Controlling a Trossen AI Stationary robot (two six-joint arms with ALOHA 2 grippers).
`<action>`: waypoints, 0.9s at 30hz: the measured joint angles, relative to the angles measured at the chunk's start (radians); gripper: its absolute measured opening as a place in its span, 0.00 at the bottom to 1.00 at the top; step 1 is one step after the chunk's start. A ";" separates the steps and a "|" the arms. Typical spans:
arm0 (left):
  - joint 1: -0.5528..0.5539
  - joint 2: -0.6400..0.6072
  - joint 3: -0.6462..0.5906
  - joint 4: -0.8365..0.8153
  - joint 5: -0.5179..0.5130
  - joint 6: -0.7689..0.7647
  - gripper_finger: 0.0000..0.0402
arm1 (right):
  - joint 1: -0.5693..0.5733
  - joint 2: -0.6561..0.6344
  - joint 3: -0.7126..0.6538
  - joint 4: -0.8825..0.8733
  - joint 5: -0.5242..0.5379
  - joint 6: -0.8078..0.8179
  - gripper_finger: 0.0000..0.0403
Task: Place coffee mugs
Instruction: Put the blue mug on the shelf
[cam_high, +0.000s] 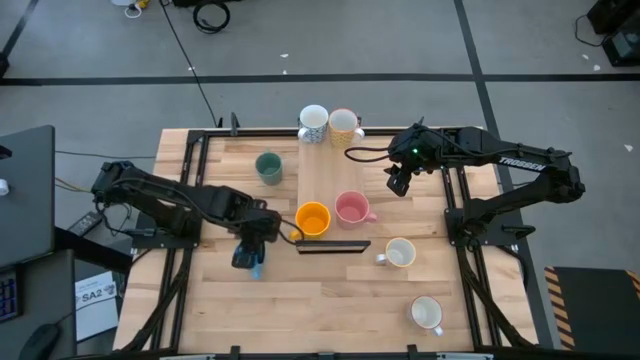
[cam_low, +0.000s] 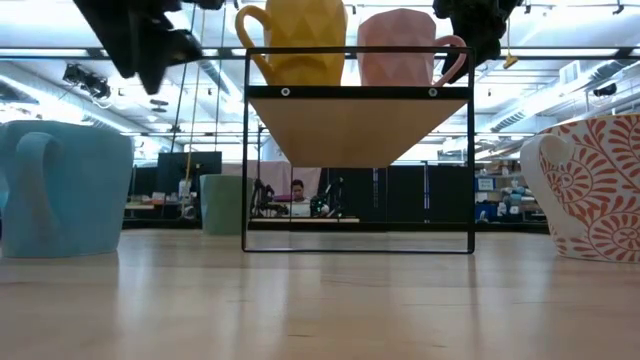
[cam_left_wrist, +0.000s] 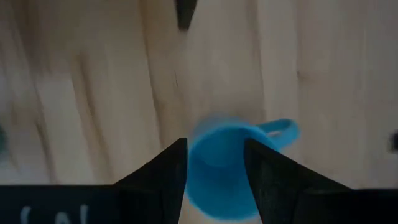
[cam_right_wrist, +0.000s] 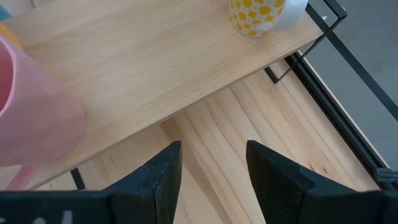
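Observation:
A blue mug (cam_left_wrist: 227, 168) stands upright on the table near its left front, also seen in the low view (cam_low: 60, 190). My left gripper (cam_high: 248, 255) hangs open just above it, fingers pointing down toward the mug without touching it. An orange mug (cam_high: 313, 218) and a pink mug (cam_high: 351, 208) stand on the near end of a raised wooden shelf (cam_high: 325, 170). A white speckled mug (cam_high: 313, 123) and a yellow-dotted mug (cam_high: 343, 125) stand at its far end. My right gripper (cam_high: 400, 183) hovers open by the shelf's right edge with nothing between its fingers (cam_right_wrist: 213, 168).
A grey-green mug (cam_high: 268, 167) stands on the table left of the shelf. Two white mugs (cam_high: 400, 253) (cam_high: 427, 313) stand on the table at the right front. The shelf's black frame (cam_low: 358, 150) rises over the table's middle. Bare wood lies along the front left.

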 joint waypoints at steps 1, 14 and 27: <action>-0.006 0.000 0.010 -0.019 0.006 -0.069 0.41 | 0.000 0.000 0.000 0.000 0.000 0.000 0.46; -0.187 0.000 0.031 -0.038 0.178 -1.141 0.41 | 0.000 0.000 0.000 0.000 0.000 0.000 0.46; -0.316 0.059 0.029 0.051 0.058 -1.981 0.41 | 0.000 0.000 0.000 0.003 -0.047 0.000 0.46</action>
